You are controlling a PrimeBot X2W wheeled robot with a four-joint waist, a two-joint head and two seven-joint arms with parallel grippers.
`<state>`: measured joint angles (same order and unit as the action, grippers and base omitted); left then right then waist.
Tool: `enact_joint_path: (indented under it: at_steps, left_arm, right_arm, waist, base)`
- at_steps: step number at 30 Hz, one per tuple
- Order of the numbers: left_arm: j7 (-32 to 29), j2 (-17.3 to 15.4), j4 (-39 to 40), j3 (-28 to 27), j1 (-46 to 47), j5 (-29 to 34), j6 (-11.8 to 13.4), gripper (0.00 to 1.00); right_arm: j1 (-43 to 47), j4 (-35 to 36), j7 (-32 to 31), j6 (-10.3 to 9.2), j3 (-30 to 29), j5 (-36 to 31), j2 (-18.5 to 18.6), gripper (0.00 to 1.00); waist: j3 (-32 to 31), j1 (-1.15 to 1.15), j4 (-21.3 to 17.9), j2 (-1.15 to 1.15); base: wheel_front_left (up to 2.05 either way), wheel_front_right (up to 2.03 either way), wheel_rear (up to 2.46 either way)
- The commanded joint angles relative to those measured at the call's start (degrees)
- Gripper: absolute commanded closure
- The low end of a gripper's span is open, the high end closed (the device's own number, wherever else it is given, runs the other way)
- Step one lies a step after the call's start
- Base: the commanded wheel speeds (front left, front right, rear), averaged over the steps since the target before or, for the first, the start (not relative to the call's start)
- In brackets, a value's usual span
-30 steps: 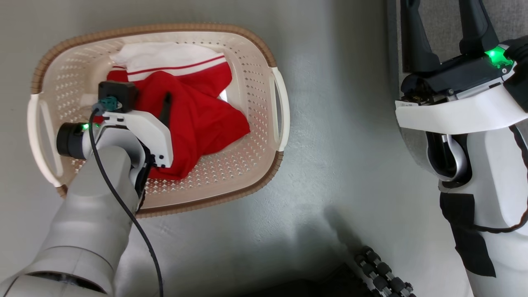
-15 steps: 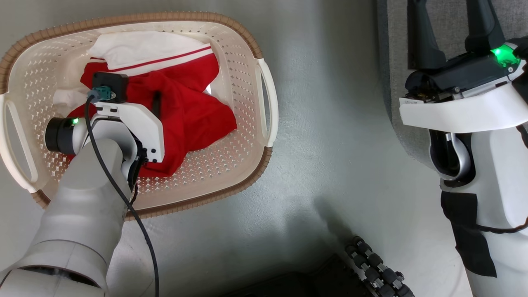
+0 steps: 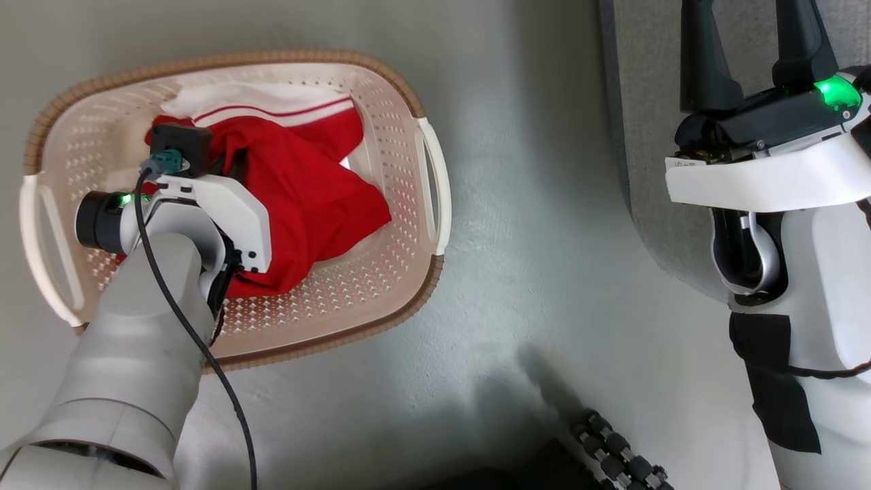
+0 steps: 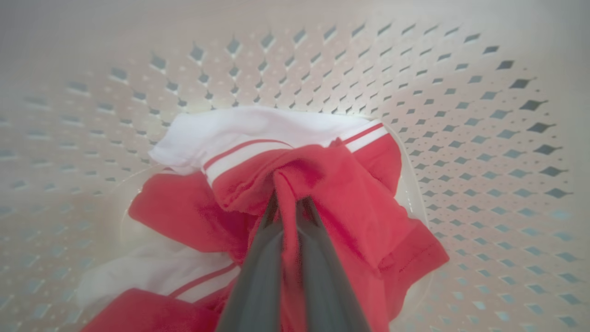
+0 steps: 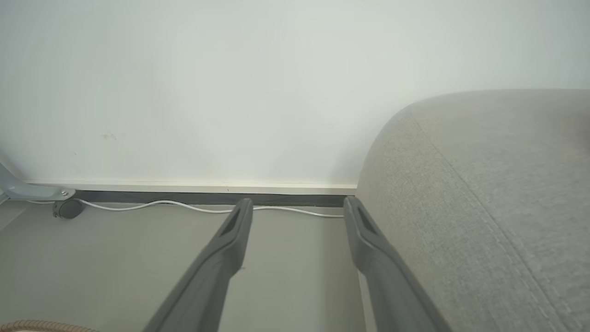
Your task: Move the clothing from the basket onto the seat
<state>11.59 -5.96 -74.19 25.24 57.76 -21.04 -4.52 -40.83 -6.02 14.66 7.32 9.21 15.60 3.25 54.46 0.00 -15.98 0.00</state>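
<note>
Home living room: grey sofa (image 5: 484, 207) and laundry basket (image 3: 398, 170).

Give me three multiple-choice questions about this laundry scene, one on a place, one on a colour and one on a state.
1. Where does the red clothing lie? A. on a table B. in the laundry basket C. on a shelf
2. What colour is the basket's rim? A. blue B. black C. brown
3. What state is the left gripper in? A. shut on red fabric B. open wide C. shut on a handle
Answers: 1 B, perforated walls surround it; 2 C, a brown band tops the cream walls; 3 A, its fingers pinch a red fold.
</note>
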Motion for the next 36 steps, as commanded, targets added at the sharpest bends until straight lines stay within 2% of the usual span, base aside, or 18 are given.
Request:
enact_joint_path:
  at_steps: [1,13,22,36]
  left_arm:
    - [0.7,-0.7,0.3,-0.6,-2.1,-0.1,-0.1,1.0]
    - [3.3,1.1,2.7,-0.5,-7.1,-1.5,-1.3,1.0]
    - [3.4,1.8,13.4,-4.0,-15.0,-2.4,-0.7,1.0]
    - [3.4,2.1,26.8,-9.4,-26.0,0.4,-1.5,1.0]
  right_arm:
    - [1.7,1.0,0.3,0.17,0.2,0.0,-0.4,0.0]
    - [4.2,-2.9,0.3,0.17,-0.5,-0.4,0.6,0.0]
    - [7.4,-6.2,0.3,0.17,-1.3,-0.4,1.4,0.0]
    - [14.0,-9.8,0.3,0.17,-3.1,0.6,2.6,0.0]
  waist:
    - [-1.5,0.0,0.7,0.0]
    - [-12.2,0.0,3.4,0.0]
    - [-21.3,0.0,6.2,0.0]
    - [-32.8,0.0,11.5,0.0]
  base:
    - [0.0,0.0,0.0]
    - [0.0,0.0,0.0]
    - [0.0,0.0,0.0]
    - [0.0,0.0,0.0]
